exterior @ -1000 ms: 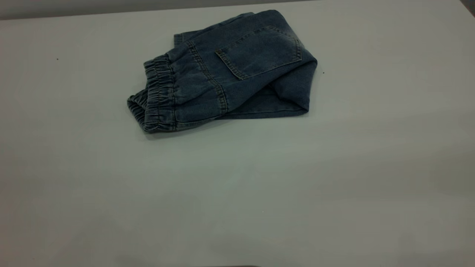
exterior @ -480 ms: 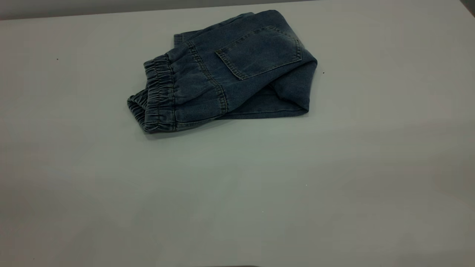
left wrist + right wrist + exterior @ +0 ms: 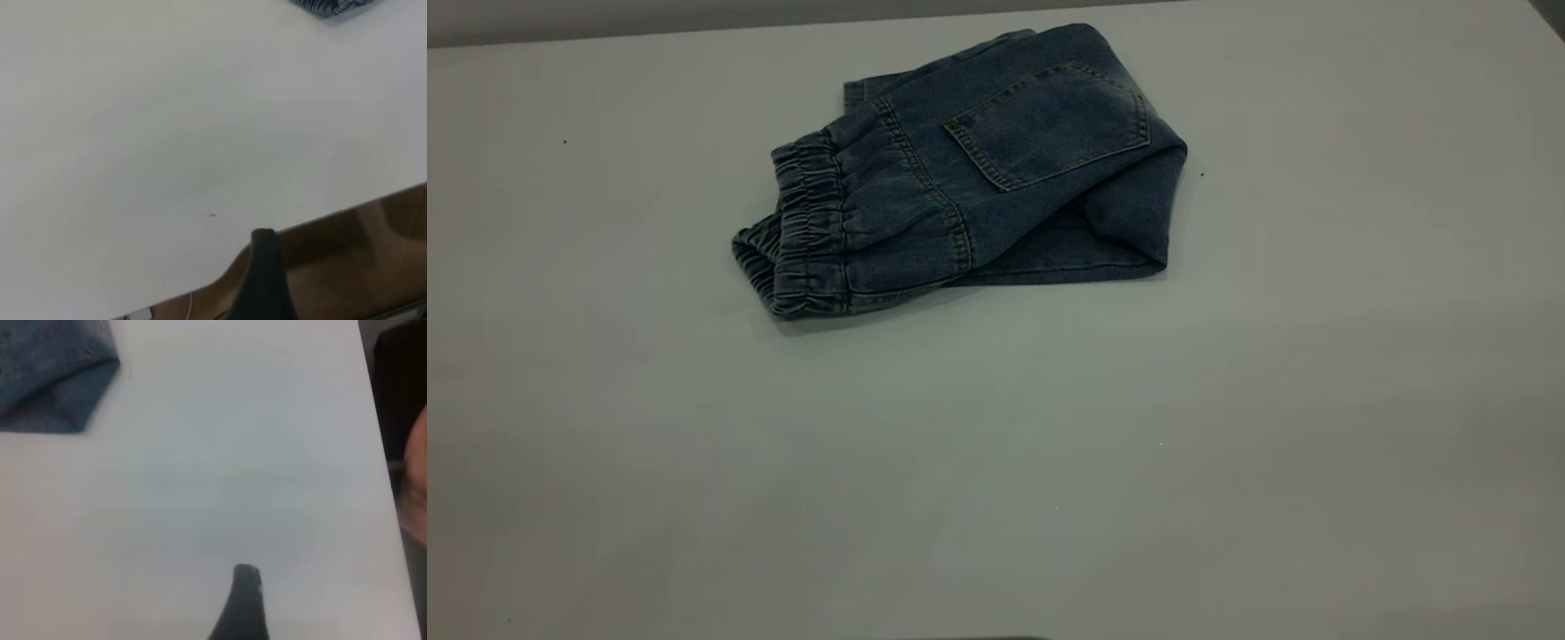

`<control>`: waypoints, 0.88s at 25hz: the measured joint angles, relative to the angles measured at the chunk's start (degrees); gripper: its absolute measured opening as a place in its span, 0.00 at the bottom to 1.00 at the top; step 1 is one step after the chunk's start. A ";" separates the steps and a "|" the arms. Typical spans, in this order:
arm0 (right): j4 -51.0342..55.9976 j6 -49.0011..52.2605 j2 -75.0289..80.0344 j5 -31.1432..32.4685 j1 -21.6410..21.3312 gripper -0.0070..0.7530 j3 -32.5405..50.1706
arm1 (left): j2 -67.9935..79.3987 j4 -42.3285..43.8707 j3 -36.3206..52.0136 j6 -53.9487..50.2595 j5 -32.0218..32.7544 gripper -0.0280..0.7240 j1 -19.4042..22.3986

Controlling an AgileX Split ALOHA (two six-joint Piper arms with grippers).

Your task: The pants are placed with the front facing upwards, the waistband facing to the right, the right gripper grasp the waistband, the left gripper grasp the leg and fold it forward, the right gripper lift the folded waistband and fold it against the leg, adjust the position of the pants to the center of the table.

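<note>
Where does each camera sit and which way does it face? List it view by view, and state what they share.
Exterior view: above the table, looking down at the folded pants; no part of the robot shows.
Left wrist view: on the left arm, facing the table's edge; one dark fingertip shows.
Right wrist view: on the right arm, over bare table; one dark fingertip shows.
Shared: all three catch the pants and the table.

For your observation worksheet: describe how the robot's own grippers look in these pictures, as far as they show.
Little shows. Each wrist view catches one dark, tapering fingertip with a rounded end: the left gripper and the right gripper. No cables, labels or markings are visible, and the exterior view shows no arms.
</note>
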 joint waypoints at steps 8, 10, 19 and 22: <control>0.48 0.23 -2.10 -0.11 0.00 0.75 0.00 | 0.00 0.06 0.00 0.00 0.00 0.77 0.00; 0.84 0.23 -2.10 -0.11 0.00 0.75 0.00 | 0.00 0.06 0.00 0.00 0.00 0.77 0.00; 0.89 -0.65 -2.10 -0.14 0.00 0.75 0.00 | 0.00 -5.94 1.92 2.58 -2.16 0.77 0.00; 0.89 -0.65 -2.10 -0.35 0.00 0.74 0.11 | 0.00 -8.20 1.97 6.01 -2.43 0.77 0.00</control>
